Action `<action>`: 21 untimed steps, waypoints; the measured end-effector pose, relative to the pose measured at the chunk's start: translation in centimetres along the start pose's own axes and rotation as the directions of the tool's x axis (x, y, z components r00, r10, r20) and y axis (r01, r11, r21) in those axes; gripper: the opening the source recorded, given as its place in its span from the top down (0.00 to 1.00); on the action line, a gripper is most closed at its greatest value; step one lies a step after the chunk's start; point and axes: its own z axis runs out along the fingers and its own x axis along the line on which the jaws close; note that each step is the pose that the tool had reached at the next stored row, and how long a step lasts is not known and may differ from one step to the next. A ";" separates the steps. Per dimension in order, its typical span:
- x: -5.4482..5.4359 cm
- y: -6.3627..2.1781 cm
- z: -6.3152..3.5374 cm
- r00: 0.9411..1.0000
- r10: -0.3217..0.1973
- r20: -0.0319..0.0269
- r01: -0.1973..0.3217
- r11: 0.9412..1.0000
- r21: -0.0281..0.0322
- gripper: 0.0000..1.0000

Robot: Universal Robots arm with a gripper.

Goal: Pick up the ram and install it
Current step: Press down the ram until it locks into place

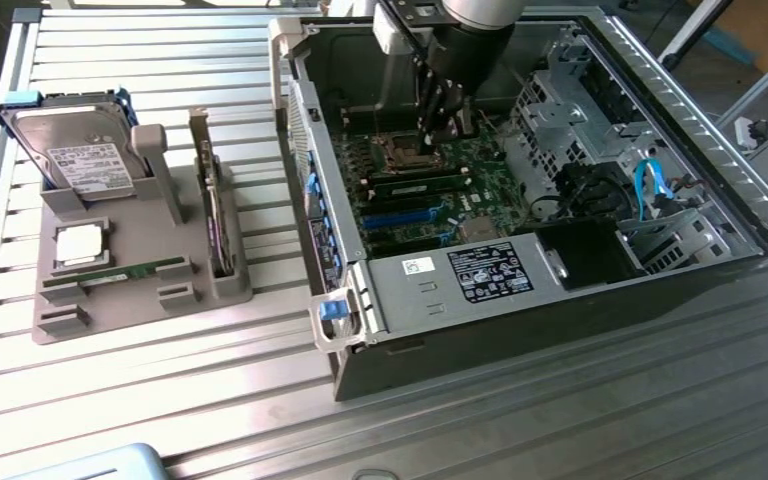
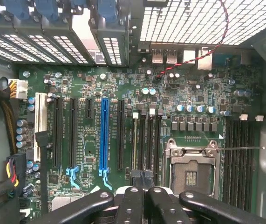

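A: Where is the ram [image 1: 131,273] sitting?

B: It is standing on its long edge in the grey holder [image 1: 57,330] on the exterior view's left, just beside the silvery processor chip [image 1: 80,243], well apart from the gripper [image 1: 446,122].

A: How is it likely handling?

B: Light and stiff, I judge, but fragile; gripping the long edges, away from the chips, looks safest.

A: And the arm?

B: It is pointing straight down inside the open computer case [image 1: 518,330], over the motherboard [image 2: 123,121] near the empty processor socket [image 2: 191,168]. Its claw [image 2: 142,186] is pinched fully closed, holding nothing I can see.
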 end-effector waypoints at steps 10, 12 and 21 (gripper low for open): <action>0.0 0.00 0.00 1.000 0.000 0.000 0.000 1.000 0.000 0.90; 0.0 0.00 0.00 1.000 0.010 0.000 -0.010 1.000 0.000 0.90; 0.0 0.00 0.18 0.964 0.264 0.008 -0.264 0.964 0.003 0.90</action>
